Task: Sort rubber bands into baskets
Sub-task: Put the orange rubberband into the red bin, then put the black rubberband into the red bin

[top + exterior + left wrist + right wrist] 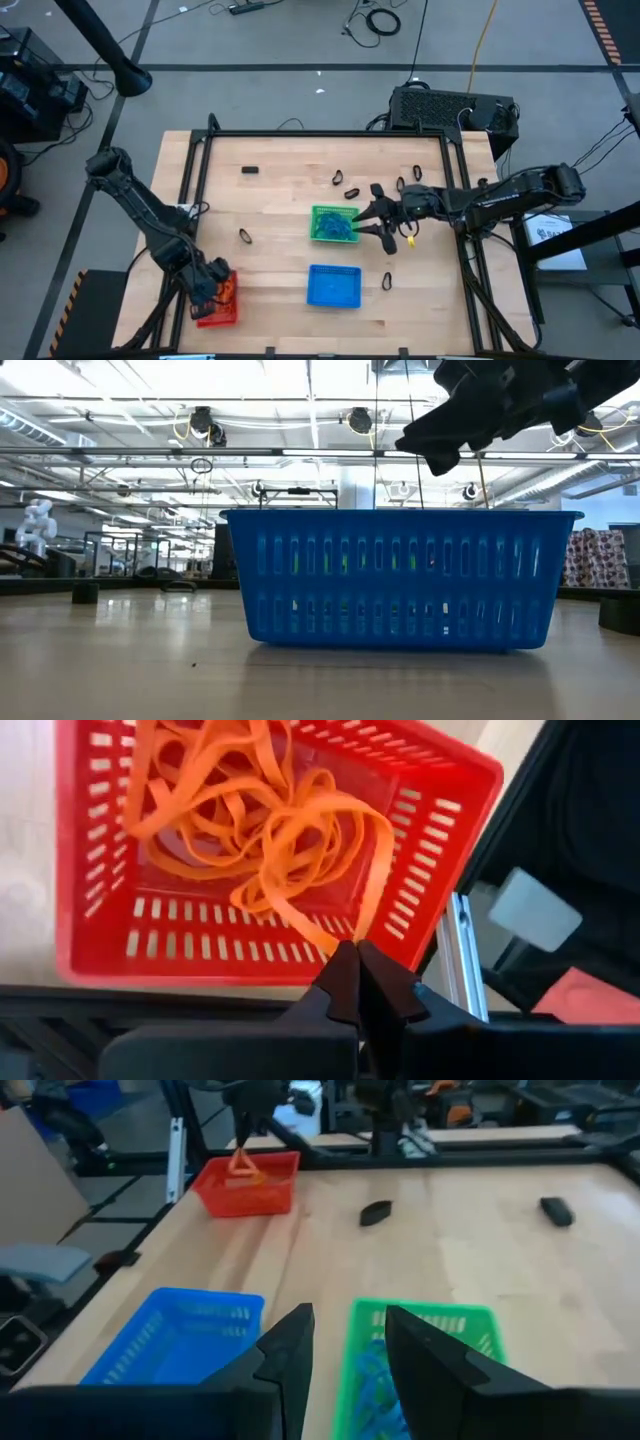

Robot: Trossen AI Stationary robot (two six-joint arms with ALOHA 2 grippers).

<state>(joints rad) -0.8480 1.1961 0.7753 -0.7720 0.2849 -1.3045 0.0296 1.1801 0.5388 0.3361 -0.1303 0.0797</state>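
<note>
The left gripper (pixel 358 982) is hanging over the red plastic mesh basket (pixel 420 815) at the near left corner of the light wooden table (pixel 280 205). Its fingers are pinched shut on one orange rubber band (pixel 290 915), whose strand is running from the fingertips down into the tangled heap of orange bands (pixel 240 810) already lying in that basket. That band is looking ready for release, and the next move on this side is probably opening the fingers so it falls fully inside the walls, then lifting clear without dragging the heap out.

The right gripper (pixel 345 1345) is hovering above the green plastic mesh basket (pixel 470 1325) at the middle of the table, its fingers standing partly apart with nothing visible between them. A pile of blue rubber bands (pixel 335 230) is lying inside the green basket. The blue plastic mesh basket (pixel 333 285) is sitting just nearer than the green one.

Several small black rubber bands (pixel 345 180) are lying loose on the boards to the far side and right of the green basket, another (pixel 246 236) to its left and one (pixel 387 281) just right of the blue basket. Sorting seems well along, with the black loops left; the right arm will likely need to reach for the nearest one.
</note>
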